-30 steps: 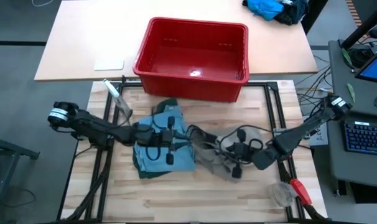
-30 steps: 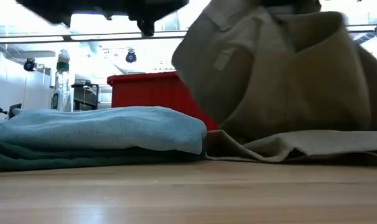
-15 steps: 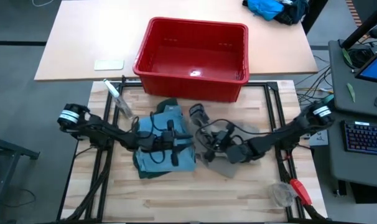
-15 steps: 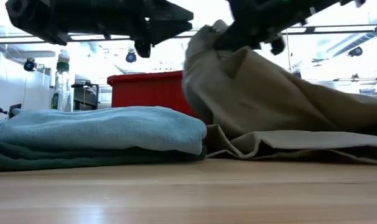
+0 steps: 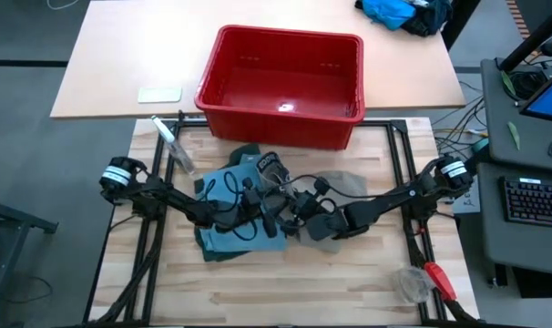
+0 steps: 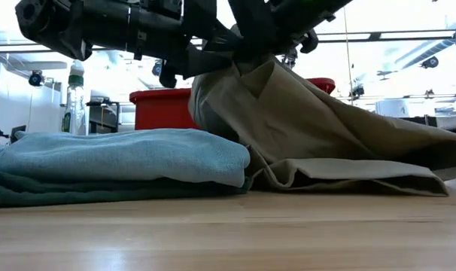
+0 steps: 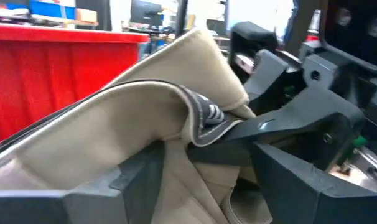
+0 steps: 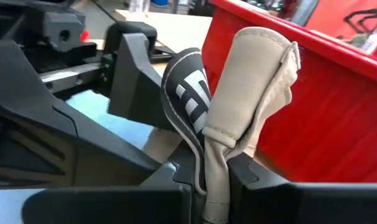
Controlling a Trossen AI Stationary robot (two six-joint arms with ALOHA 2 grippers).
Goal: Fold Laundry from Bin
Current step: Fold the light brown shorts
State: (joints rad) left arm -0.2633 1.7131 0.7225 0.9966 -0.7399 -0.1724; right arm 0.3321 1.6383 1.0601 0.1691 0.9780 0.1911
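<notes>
The khaki piece [image 5: 344,187] lies on the table right of centre, and one end of it is raised [image 6: 288,98]. My right gripper [image 8: 210,177] is shut on that raised end. My left gripper [image 7: 204,155] is open, its fingers on either side of the same raised fold; whether they touch it I cannot tell. Left of them the folded light blue trousers [image 6: 123,154] lie on the dark green shorts [image 6: 62,192]. Behind stands the red bin [image 5: 285,73], with nothing showing in it. My right gripper pinches the khaki piece's hemmed edge with its grey printed lining [image 8: 204,134] between its two fingers, several layers together. The fingers come about level from the table's right side. The held end stands up beyond the fingertips, and the rest slopes down onto the table [image 6: 348,173].
A clear bottle [image 5: 171,146] stands at the table's far left. A red-handled tool [image 5: 437,278] and a clear plastic object lie at the near right. On the far table are a white card [image 5: 159,94] and a bright blue heap [image 5: 390,11].
My right gripper has gone toward the table's left edge with the khaki piece's end. That end has come over toward the blue stack, while the rest has stayed on the table. My left gripper has gone a little toward the right and down, up to the raised end.
</notes>
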